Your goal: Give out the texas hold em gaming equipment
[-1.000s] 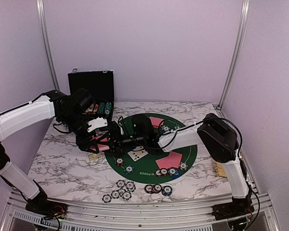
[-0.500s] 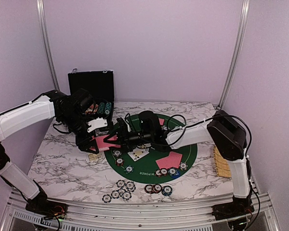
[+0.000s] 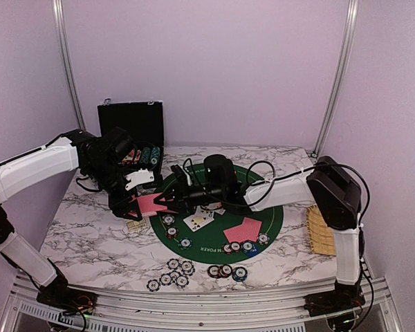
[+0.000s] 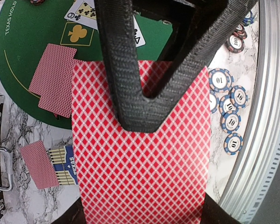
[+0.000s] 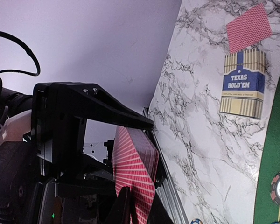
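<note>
My left gripper point(image 3: 133, 201) is shut on a deck of red-backed cards point(image 3: 149, 203), held above the table's left part. The deck fills the left wrist view point(image 4: 140, 163), its sides against my left fingers at the bottom corners. My right gripper point(image 3: 169, 200) reaches across from the right, and its black fingers point(image 4: 130, 93) lie over the deck's top. In the right wrist view the right fingers point(image 5: 123, 207) pinch the near edge of a red-backed card point(image 5: 136, 186) at the top of the deck. Face-up cards point(image 3: 198, 221), red-backed cards point(image 3: 243, 229) and poker chips point(image 3: 245, 246) lie on the green mat point(image 3: 270, 216).
More chips point(image 3: 174, 272) sit near the front edge, beside another cluster point(image 3: 227, 271). A Texas Hold'em card box point(image 5: 242, 84) and a single red card point(image 5: 248, 28) lie left of the mat. The black case point(image 3: 133, 128) stands open at the back left. A woven tray point(image 3: 321, 232) sits at the right edge.
My right gripper has moved slightly right at the deck and closed its fingers on a card's edge. The left arm and the deck have stayed put.
</note>
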Robot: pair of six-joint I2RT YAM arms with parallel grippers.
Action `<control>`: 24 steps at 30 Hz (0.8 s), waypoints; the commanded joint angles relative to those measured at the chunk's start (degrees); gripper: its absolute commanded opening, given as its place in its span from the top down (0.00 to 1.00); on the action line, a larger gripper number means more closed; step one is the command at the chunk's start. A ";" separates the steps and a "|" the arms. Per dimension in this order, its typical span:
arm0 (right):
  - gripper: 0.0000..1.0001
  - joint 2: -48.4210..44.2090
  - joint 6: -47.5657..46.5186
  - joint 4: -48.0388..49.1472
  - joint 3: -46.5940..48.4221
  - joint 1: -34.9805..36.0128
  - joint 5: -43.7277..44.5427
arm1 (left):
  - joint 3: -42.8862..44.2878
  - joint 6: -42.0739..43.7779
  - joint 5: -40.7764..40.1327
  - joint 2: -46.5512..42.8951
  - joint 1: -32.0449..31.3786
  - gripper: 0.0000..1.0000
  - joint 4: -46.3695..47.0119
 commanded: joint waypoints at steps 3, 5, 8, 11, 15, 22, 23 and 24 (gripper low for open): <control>0.95 -3.58 -2.59 -4.54 -0.80 -1.21 -0.70 | 0.01 0.92 -0.05 -2.01 0.41 1.00 -0.25; 0.97 -4.33 -3.30 -5.71 -1.59 -1.74 -0.87 | -0.19 0.98 -0.12 -2.04 0.44 1.00 -0.27; 0.98 -5.47 -4.95 -8.08 -2.63 -2.74 -1.20 | -0.21 1.02 -0.13 -2.04 0.44 1.00 -0.25; 0.99 -6.70 -6.78 -10.60 -4.07 -3.64 -1.29 | -0.03 1.08 -0.12 -2.00 0.44 1.00 -0.25; 1.00 -8.89 -7.61 -11.34 -6.51 -5.77 -1.77 | 0.04 1.09 -0.21 -1.72 0.52 1.00 -0.26; 1.00 -13.86 -12.99 -16.91 -10.64 -14.67 -1.75 | 0.09 1.02 -0.44 -1.67 0.53 1.00 -0.34; 1.00 -14.27 -13.89 -17.73 -11.38 -16.30 -1.49 | 0.04 0.99 -0.42 -1.67 0.53 1.00 -0.34; 1.00 -14.75 -15.28 -19.97 -11.67 -17.90 -0.94 | 0.09 0.95 -0.51 -1.68 0.53 1.00 -0.34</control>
